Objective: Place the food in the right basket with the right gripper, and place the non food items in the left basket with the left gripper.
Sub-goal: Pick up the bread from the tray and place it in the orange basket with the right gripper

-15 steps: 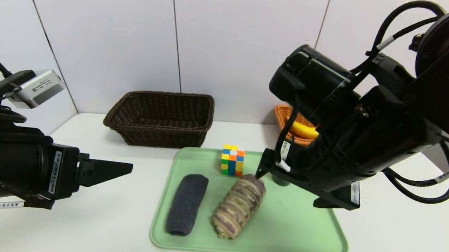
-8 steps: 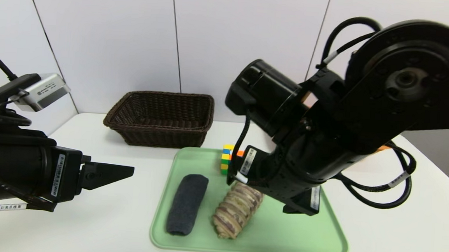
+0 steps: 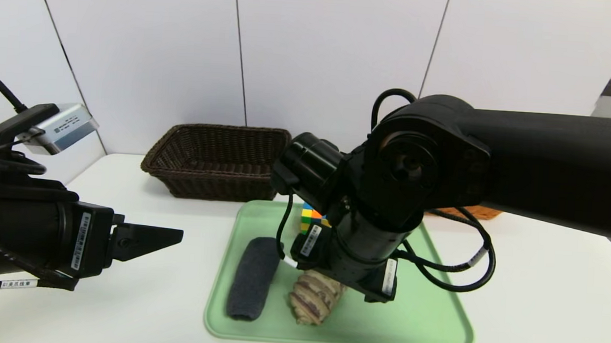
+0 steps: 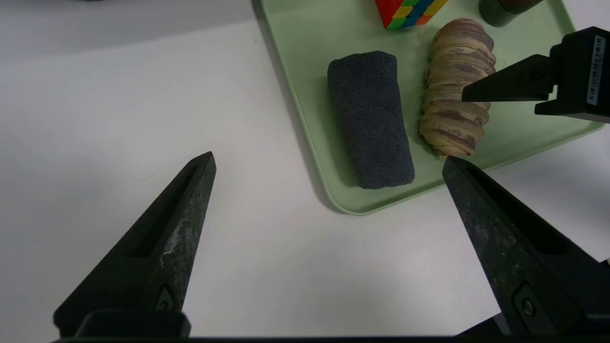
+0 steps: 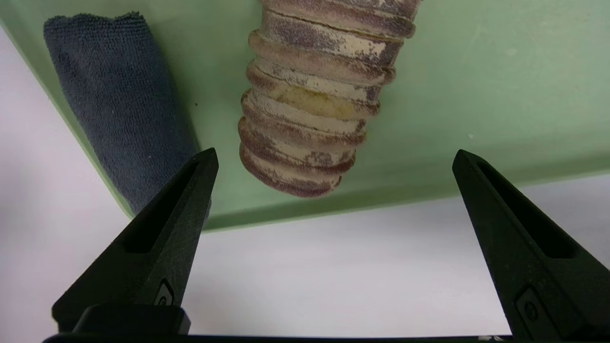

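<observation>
Bread roll (image 5: 312, 102) lies below the open right claw (image 5: 333, 159).

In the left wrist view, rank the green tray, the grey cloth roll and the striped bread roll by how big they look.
1. Green tray, largest though cut off by the frame edge.
2. Grey cloth roll.
3. Striped bread roll, close to the cloth; the right gripper's finger covers part of it, so that order is unsure.
</observation>
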